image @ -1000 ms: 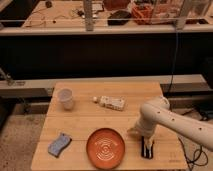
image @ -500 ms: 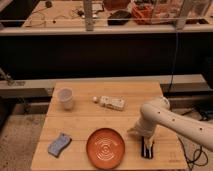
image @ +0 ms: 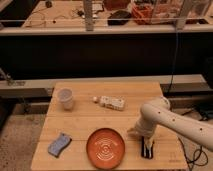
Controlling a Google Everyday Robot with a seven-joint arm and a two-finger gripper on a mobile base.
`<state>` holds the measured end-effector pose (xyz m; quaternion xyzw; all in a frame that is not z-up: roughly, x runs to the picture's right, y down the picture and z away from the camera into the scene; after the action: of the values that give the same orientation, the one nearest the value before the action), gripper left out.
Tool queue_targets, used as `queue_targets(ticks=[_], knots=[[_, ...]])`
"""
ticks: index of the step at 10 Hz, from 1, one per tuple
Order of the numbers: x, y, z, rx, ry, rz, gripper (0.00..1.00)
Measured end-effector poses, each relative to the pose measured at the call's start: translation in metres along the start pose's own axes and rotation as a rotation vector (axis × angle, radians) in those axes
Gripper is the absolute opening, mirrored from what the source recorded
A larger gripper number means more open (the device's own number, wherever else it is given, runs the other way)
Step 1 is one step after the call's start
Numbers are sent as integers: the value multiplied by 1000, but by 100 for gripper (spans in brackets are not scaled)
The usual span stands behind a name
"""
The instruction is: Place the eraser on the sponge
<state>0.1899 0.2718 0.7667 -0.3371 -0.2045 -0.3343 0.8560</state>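
While the white arm (image: 167,119) curves in from the right edge, its gripper (image: 146,149) is down low at the front right of the wooden table (image: 135,92), a dark shape right at the board, just right of the orange plate (image: 105,147). It points straight down, and from this angle I cannot tell whether the claw is apart, together or clamped on anything, because the dark tip and whatever is beneath it run together.

Over to the other side now: the sponge (image: 59,145) lies flat at the front left corner, blue-grey with wavy edges, slightly angled, its top bare. It sits just left of the plate without touching it, and well apart from the gripper, with the whole plate between the two.

Further back, a pale cup (image: 65,98) stands upright at the left rear. Near the middle of the table lies a whitish speckled bottle (image: 113,103), long side roughly across, with its small pale cap at the left end. Both are well clear of the arm, which bends over the table's right half.
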Motion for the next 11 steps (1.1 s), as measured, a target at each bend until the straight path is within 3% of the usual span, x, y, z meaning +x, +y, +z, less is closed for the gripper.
queue_targets(ticks=[11], knots=[[-2, 2, 0, -2, -10, -1, 80]])
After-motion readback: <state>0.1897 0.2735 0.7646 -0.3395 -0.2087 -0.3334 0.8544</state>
